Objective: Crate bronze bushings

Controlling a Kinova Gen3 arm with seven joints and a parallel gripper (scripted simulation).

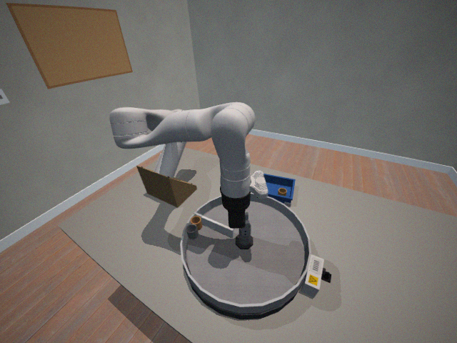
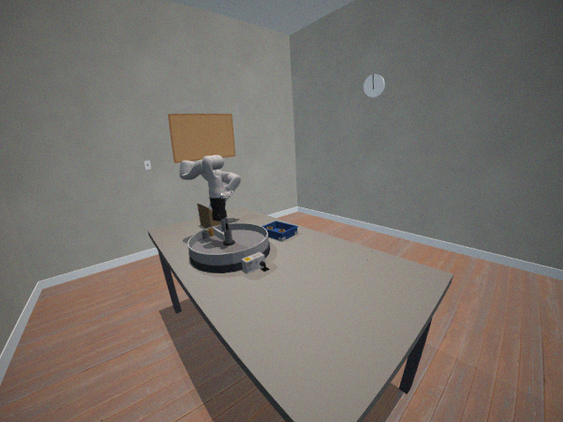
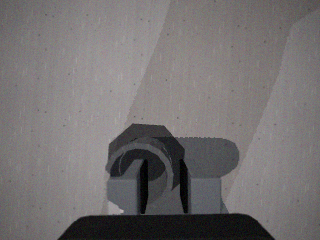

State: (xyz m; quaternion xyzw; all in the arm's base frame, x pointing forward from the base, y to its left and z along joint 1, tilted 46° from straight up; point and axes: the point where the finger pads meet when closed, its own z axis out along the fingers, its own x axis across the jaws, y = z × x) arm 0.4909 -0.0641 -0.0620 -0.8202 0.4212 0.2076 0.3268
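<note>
My gripper (image 3: 163,178) is partly open, with nothing visibly held between its fingers. It points down over the dark centre post (image 3: 136,131) (image 1: 244,241) of the turning table (image 1: 273,291) (image 2: 213,258). The post's ring-shaped top lies partly behind the fingers in the wrist view. A bronze bushing (image 1: 196,221) stands at the left of the turning table, against a white bar. A steel bushing (image 1: 192,230) (image 2: 205,234) stands right beside it. The blue crate (image 1: 279,178) (image 2: 290,232) holds bronze bushings; two (image 2: 269,228) (image 2: 281,230) show in the exterior view.
The white bar (image 1: 216,226) runs from the table's wall toward the centre post. A raised wall surrounds the turning table. A white control box (image 1: 312,282) (image 2: 252,263) sits at its outer edge. A brown angled panel (image 1: 162,186) stands behind it at the left.
</note>
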